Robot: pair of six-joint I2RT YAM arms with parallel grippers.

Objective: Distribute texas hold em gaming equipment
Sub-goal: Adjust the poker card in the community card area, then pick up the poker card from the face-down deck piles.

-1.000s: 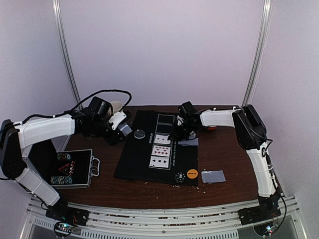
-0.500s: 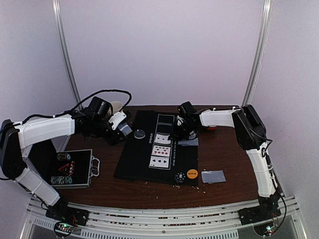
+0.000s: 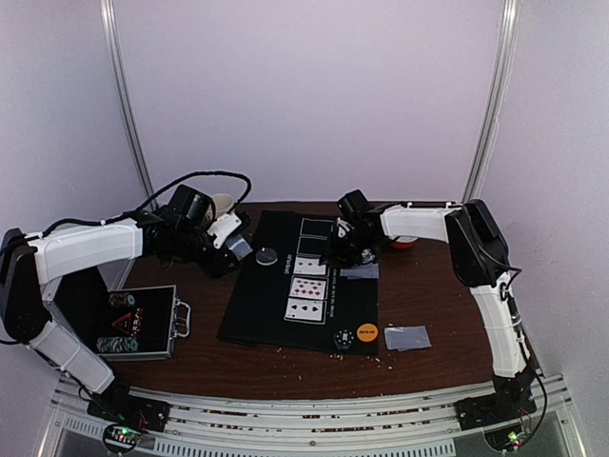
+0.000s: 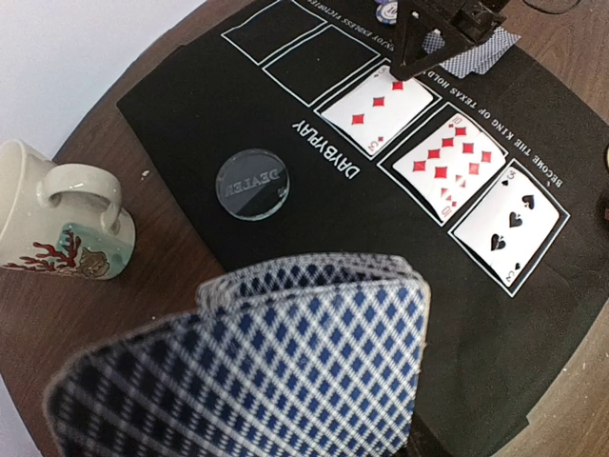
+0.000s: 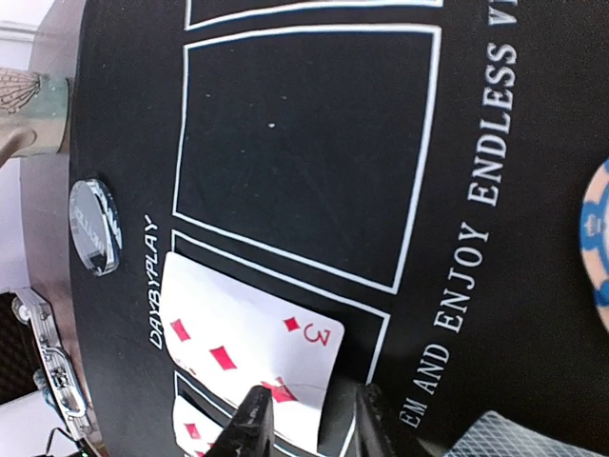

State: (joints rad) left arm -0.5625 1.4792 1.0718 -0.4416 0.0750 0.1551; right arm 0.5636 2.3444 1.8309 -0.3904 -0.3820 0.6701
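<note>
Right wrist: we see the right gripper [image 5: 309, 421] parted above the mat's [image 5: 304, 143] three of diamonds [image 5: 238, 343]; the left gripper [image 3: 235, 249] clasps the deck [image 4: 257, 371]

Legible markings, as I read them.
Black mat [image 4: 190, 105]: "DAYBYPLAY", "ENJOY ENDLESS"; clear disc [image 4: 251, 184]: "DEALER", mirrored; diamond card [image 5: 249, 328]: "3".

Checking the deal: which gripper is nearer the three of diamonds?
Right. The right gripper is at the three of diamonds; the left gripper holds the deck by the mat's left edge.
</note>
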